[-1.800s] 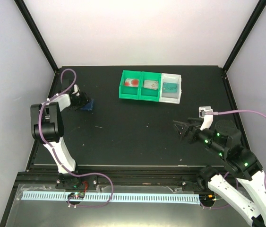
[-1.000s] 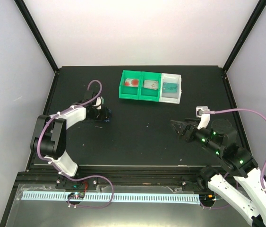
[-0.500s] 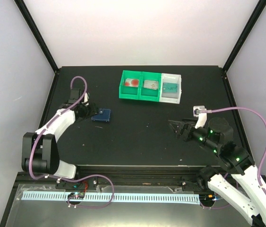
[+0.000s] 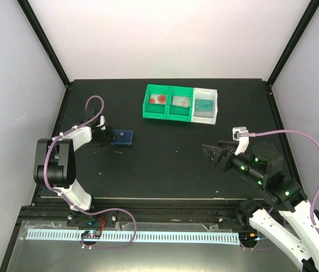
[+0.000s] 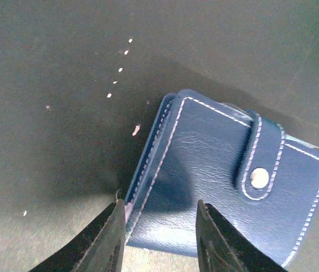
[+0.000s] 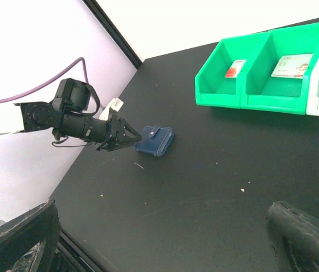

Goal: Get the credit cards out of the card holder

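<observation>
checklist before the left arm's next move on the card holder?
1. Card holder flat on the table, strap snapped shut: ok.
2. Left pincer at the holder, jaws apart astride its near corner: ok. Firm grip: cannot tell.
3. Right pincer open, empty, well clear of the holder: ok.
4. Cards out: white card with red circles, greyish card and teal card each lie in one of the bins: ok.
5. Nothing left inside the shut holder: cannot tell.
</observation>
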You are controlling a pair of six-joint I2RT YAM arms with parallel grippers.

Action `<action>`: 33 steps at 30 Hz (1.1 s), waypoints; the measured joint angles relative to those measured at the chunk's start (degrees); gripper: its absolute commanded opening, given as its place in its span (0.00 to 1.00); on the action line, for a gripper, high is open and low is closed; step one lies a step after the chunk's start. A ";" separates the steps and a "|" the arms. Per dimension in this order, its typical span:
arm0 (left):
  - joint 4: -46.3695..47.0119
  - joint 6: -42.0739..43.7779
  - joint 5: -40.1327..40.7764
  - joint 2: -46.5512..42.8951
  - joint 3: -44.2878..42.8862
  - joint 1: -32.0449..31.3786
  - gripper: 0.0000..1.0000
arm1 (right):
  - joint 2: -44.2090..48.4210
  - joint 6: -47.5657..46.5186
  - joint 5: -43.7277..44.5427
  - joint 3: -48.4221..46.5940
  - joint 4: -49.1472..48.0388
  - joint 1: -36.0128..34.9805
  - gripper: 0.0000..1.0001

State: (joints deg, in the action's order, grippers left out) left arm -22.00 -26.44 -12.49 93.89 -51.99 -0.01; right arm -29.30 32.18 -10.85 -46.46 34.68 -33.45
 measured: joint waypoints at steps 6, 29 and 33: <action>1.44 0.72 -2.19 3.37 -0.52 0.09 0.23 | -0.46 -0.35 0.00 0.02 -0.07 0.00 1.00; 5.86 3.87 -17.07 3.28 0.87 -9.88 0.01 | -4.96 -0.46 -1.05 3.89 -1.03 0.00 0.94; 6.58 4.13 -21.88 1.92 1.64 -13.92 0.02 | -8.09 -1.53 -2.21 3.89 -1.05 -0.02 0.87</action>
State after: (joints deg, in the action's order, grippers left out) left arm -15.42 -22.31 -34.37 95.81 -50.35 -13.93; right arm -37.39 30.65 -13.06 -42.57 33.63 -33.47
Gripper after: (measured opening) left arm 0.024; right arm 0.918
